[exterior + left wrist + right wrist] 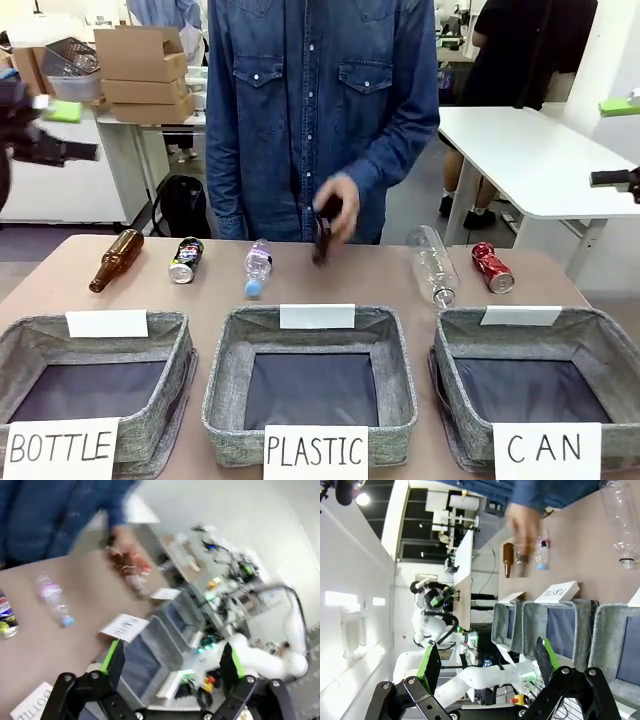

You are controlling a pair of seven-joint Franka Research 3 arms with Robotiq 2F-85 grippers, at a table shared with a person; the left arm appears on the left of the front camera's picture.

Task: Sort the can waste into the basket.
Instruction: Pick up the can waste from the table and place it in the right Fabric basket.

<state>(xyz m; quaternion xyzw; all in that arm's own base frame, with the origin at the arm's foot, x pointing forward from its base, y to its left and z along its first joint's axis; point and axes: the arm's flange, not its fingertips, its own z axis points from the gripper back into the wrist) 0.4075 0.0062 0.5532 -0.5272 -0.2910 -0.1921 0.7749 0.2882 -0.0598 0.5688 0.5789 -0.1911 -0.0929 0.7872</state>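
Nearest me, the CAN basket is sitting at the near-right corner of the bench; red can is lying behind it, dark can far-left. I'm holding left claw and right claw spread, ready.

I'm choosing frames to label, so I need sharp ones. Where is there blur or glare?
Front view: mostly sharp, except the person's hand, which is motion-blurred. Left wrist view: the whole scene is smeared, though the left gripper is crisp. Right wrist view: the person's hand is blurred, and a lamp glares at top left.
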